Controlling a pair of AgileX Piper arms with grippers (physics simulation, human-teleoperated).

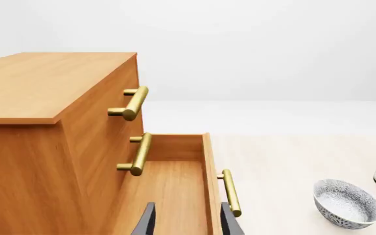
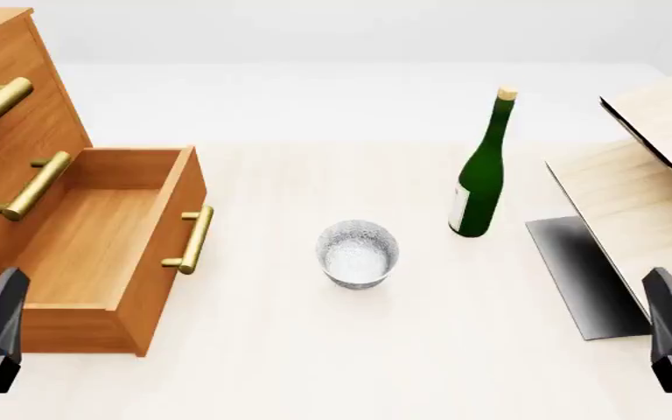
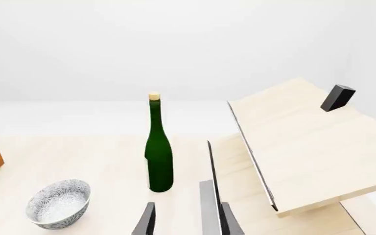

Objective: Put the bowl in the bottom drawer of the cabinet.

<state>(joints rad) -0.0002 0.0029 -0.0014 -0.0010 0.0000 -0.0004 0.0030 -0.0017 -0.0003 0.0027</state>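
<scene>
Front view: the bowl (image 2: pixel 357 252) is seen upright on the counter (image 2: pixel 312 350), alone, between the bottom drawer (image 2: pixel 102 249) and the green bottle (image 2: pixel 479 166), near the drawer's brass handle (image 2: pixel 192 239) but not touching it. The drawer is already pulled out of the cabinet (image 2: pixel 10 131) and nothing is seen inside it.

The left claw (image 1: pixel 186 219) is held over the drawer's front corner, its jaws parted and gripping nothing; the right claw (image 3: pixel 182 220) is near the tilted wooden board, also parted and empty — so the step in hand is judged to be the pick-up of the bowl.

For a good grasp, the bowl should be approached from above, one finger inside the rim and one outside, on the side away from the bottle. It is best lifted higher than the drawer's front wall before it is carried across, and lowered flat onto the drawer floor — not dropped.
</scene>
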